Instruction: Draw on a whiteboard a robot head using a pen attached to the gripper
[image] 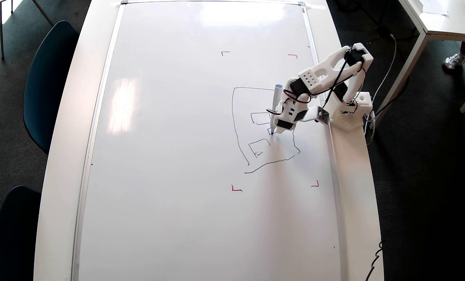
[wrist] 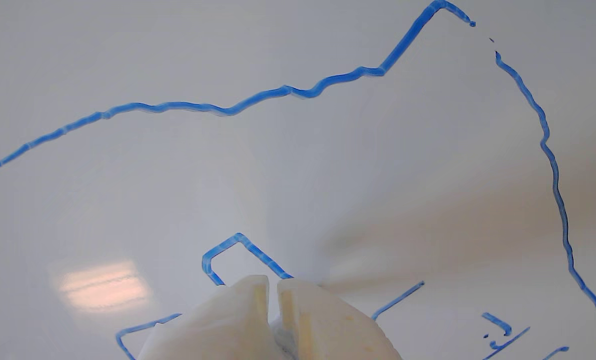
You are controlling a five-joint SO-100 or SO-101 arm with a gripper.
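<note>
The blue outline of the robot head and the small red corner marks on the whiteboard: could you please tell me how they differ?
The blue hand-drawn robot head outline is one large, wobbly, nearly closed shape; the four red corner marks are tiny, separate L-shaped ticks. The outline holds small rectangles inside; the marks hold nothing themselves and sit outside it, framing it. Both are thin lines on the glossy white whiteboard.

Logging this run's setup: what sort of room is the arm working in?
Probably an office or meeting room: a long white table carrying the whiteboard, dark blue chairs along one side, dark carpet, and a second white table nearby.
</note>
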